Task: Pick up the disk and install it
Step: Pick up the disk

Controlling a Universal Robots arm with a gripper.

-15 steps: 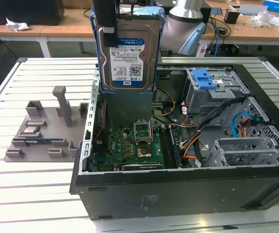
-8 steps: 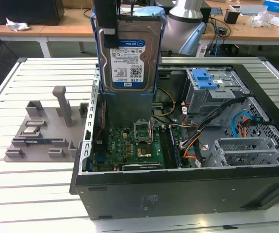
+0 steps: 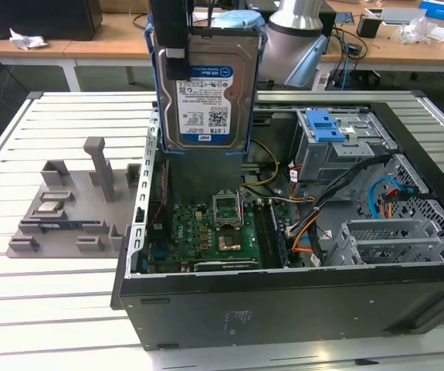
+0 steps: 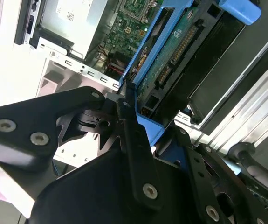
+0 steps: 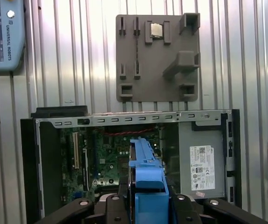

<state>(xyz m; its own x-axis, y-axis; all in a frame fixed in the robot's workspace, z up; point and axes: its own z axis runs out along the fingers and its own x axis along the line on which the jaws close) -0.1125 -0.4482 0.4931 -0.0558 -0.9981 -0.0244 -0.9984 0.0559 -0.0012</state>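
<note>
**Disk gripped on edge above the open case**

The gripper (image 4: pixel 147 123) is clamped on the disk (image 3: pixel 206 97), its jaws closed only as far as the drive's thickness. In the second wrist view one black finger (image 4: pixel 131 135) presses against the blue side-rail frame. The disk hangs upright with its label facing the exterior view, above the open computer case (image 3: pixel 283 297) on the motherboard (image 3: pixel 206 232) side. The blue drive-bay latch (image 3: pixel 326 124) sits towards the exterior view's right. A grey fixture tray (image 3: pixel 67 209) lies on the slatted table (image 3: pixel 52 309) beside the case.
</note>
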